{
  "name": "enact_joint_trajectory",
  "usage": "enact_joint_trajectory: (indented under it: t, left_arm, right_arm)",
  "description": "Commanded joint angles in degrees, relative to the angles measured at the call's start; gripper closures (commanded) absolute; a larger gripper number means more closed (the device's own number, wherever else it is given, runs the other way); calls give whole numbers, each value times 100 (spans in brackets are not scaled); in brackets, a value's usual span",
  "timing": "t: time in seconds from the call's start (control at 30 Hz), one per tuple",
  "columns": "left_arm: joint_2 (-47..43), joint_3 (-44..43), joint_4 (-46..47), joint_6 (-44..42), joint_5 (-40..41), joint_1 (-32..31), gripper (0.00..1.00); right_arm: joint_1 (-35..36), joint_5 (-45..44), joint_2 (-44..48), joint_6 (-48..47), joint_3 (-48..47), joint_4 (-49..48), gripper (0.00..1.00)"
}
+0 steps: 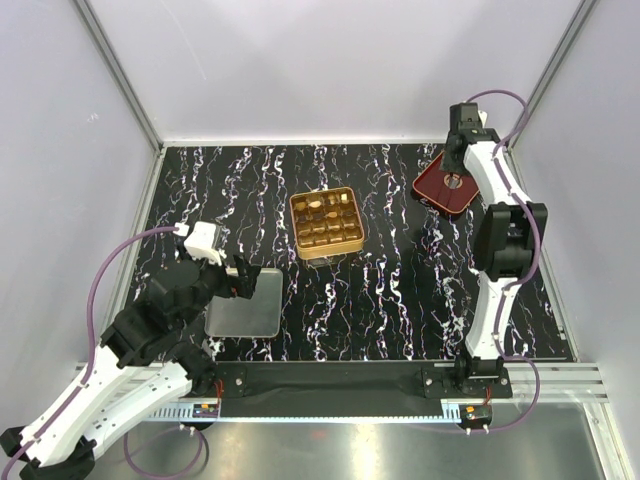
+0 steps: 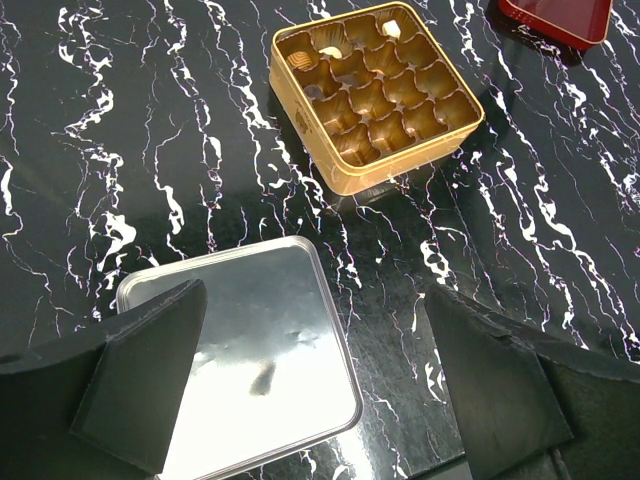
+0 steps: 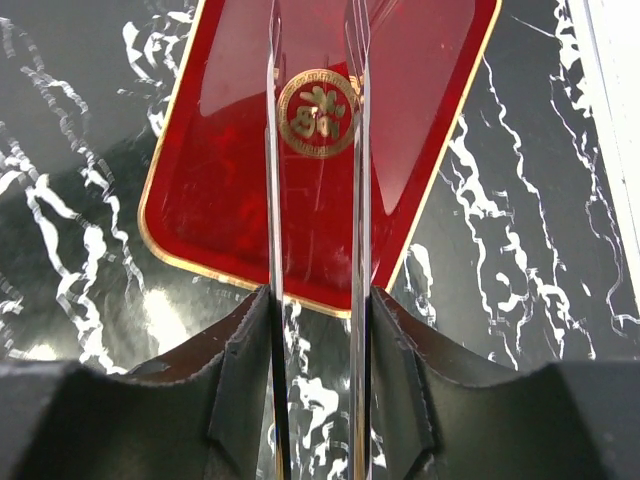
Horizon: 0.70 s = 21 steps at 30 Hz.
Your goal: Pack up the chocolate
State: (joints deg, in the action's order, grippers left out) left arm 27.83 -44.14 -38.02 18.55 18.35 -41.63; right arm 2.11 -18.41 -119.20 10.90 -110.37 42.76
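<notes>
The chocolate shows as a few small tan and pale pieces (image 2: 330,50) in the back cells of the gold grid tin (image 1: 325,222), and the tin (image 2: 372,178) lies ahead of my left gripper. My left gripper (image 2: 315,330) hangs open over the back edge of a flat silver lid (image 2: 250,360), holding nothing. At the back right, my right gripper (image 3: 318,300) is partly closed on a pair of thin metal tongs (image 3: 272,200). Their two blades reach out over the dark red tray (image 3: 220,190) with its gold emblem. The blade tips run out of view. No chocolate shows on the tray.
The silver lid (image 1: 243,302) lies at the front left of the black marbled table (image 1: 400,290). The red tray (image 1: 447,188) sits close to the back right corner. White walls enclose the table on three sides.
</notes>
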Motion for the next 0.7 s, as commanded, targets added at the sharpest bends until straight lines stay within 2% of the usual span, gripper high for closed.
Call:
enact_joint_trajectory:
  t: [0.0, 0.67]
  left_arm:
    - [-15, 11, 164, 0, -68, -38, 1]
    - [82, 19, 137, 17, 20, -56, 1]
  right_arm:
    - [-79, -145, -261, -149, -608, -137, 52]
    - [-369, -31, -833, -474, -828, -708, 52]
